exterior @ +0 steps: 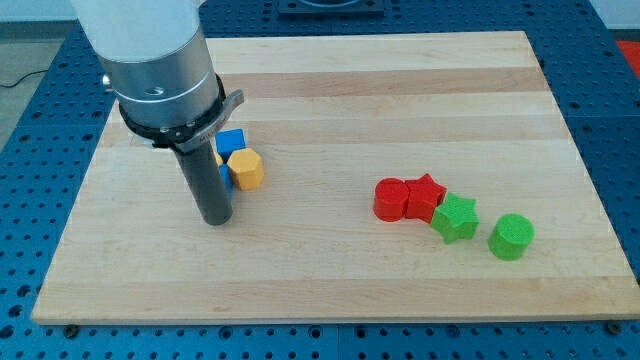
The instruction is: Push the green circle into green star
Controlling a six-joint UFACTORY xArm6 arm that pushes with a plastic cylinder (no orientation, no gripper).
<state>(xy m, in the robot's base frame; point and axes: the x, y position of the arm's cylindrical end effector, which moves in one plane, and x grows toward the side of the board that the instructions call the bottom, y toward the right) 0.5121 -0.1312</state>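
- My tip rests on the board at the view's left, just below a cluster of two blue blocks and two yellow blocks; the rod partly hides that cluster. There are no fingers, only the rod.
- Bare wood lies between the tip and the right-hand blocks.
- A red circle touches a red star, which touches the green star.
- The green circle sits just right of the green star, a small gap between, with open wood toward the board's right and bottom edges.
- The wooden board lies on a blue perforated table.
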